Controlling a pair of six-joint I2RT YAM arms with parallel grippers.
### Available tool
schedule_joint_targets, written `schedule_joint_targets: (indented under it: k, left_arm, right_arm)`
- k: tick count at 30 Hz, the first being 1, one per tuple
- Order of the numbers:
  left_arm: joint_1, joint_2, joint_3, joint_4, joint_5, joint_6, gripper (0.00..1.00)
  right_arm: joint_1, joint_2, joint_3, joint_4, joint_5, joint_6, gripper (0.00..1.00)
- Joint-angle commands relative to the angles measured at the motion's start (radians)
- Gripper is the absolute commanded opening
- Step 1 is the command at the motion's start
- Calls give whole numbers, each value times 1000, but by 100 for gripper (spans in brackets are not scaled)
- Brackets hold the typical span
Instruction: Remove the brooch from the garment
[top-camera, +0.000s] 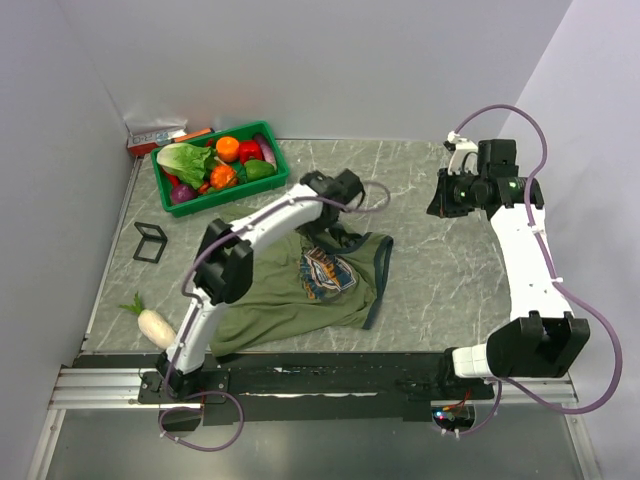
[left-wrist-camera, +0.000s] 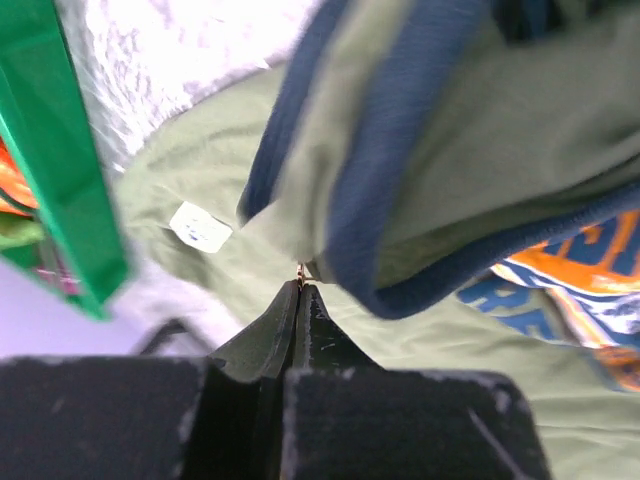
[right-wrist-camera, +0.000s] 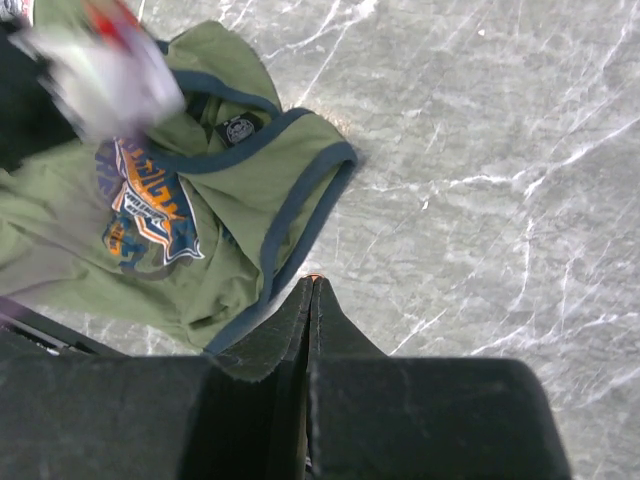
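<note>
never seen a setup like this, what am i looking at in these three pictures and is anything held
A robot's left arm and right arm are bolted at the near edge of a table. One picture looks down from above; the others come from cameras on each wrist. The left gripper is shut, tips at the olive tank top; whether it pinches anything is unclear. The right gripper is shut on nothing, over bare table. Nearby: a green basket of vegetables, a black frame, a white radish. No brooch shows.
</note>
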Motion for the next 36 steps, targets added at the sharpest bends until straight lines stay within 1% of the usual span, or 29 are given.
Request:
schedule_joint_targets:
  k: [1, 2, 3, 4, 6, 7, 8, 9, 10, 11, 12, 13, 14, 16, 19, 20, 22, 23, 26, 27, 28, 29, 31, 32, 33, 34, 35, 36]
  left_arm:
    - [23, -145, 74, -25, 174, -212, 1]
    - [32, -161, 83, -30, 203, -251, 1]
    - [41, -177, 89, -27, 252, -256, 1]
    - [61, -210, 82, -31, 264, -250, 1]
    - [86, -251, 28, -51, 278, -263, 1]
    - [127, -268, -10, -59, 305, -274, 1]
    - [153, -288, -117, -61, 335, -280, 1]
    - [180, -331, -178, -62, 364, -288, 1]
    - [248, -348, -238, -56, 406, -297, 1]
    - [286, -360, -345, -51, 433, -316, 1]
    - [328, -356, -393, -45, 456, -323, 1]
    - [407, -340, -429, -51, 574, -330, 1]
    - [441, -325, -466, -51, 649, -327, 1]
    - [480, -268, -460, -51, 678, -349, 1]
    - [494, -189, -432, -76, 701, -369, 1]
    - [494, -178, -449, -71, 618, -401, 1]
    - [492, -161, -480, -58, 516, -417, 1]
    - [492, -159, -496, -53, 378, -457, 1]
    - [491, -162, -495, -62, 200, -542, 1]
    - [488, -182, -490, -73, 86, -570, 1]
    - [488, -197, -484, -80, 32, -599, 1]
    - [489, -214, -475, -79, 20, -606, 1]
    - [491, -265, -460, -76, 71, -592, 1]
    - [491, -280, -439, -67, 112, -545, 1]
    - [494, -299, -423, -55, 182, -508, 1]
    - [495, -305, -403, -59, 338, -467, 1]
    - [498, -308, -376, -56, 449, -372, 1]
    - [509, -320, -372, -61, 544, -327, 1]
  right_arm:
    - [-8, -58, 1, -1, -15, 1, 0]
    - [-8, -59, 2, -1, -14, 2, 0]
    - [-8, -61, -1, -1, -18, 4, 0]
    - [-8, -62, -2, -1, -20, 5, 0]
    - [-8, -67, -4, 2, -21, 10, 0]
    - [-10, -70, -4, 2, -20, 11, 0]
    - [-8, -70, -2, 0, -20, 13, 0]
    - [-8, -72, -1, -1, -20, 11, 0]
    - [-8, -72, -1, -3, -20, 11, 0]
    - [-10, -69, 1, -4, -20, 11, 0]
    - [-8, -67, 1, -4, -18, 13, 0]
    - [-10, -65, -1, -3, -23, 14, 0]
    - [-7, -58, -1, -1, -24, 19, 0]
    - [-5, -50, 4, 0, -24, 24, 0]
    - [4, -29, 42, -3, -14, 22, 0]
    - [6, -18, 52, -6, -4, 19, 0]
    - [21, -10, 70, -10, 5, 10, 0]
    - [27, -4, 73, -12, 9, -1, 0]
    - [39, 7, 76, -7, 28, -6, 0]
    - [64, 10, 76, -3, 32, -6, 0]
    - [69, 16, 78, -3, 34, -6, 0]
    - [79, 26, 79, 0, 34, -6, 0]
    - [90, 42, 90, 3, 34, -6, 0]
    - [95, 60, 98, 3, 34, -7, 0]
    - [110, 69, 102, 2, 32, -10, 0]
    - [116, 79, 113, 2, 32, -16, 0]
    - [124, 91, 119, 0, 32, -21, 0]
    - [139, 99, 119, -3, 32, -24, 0]
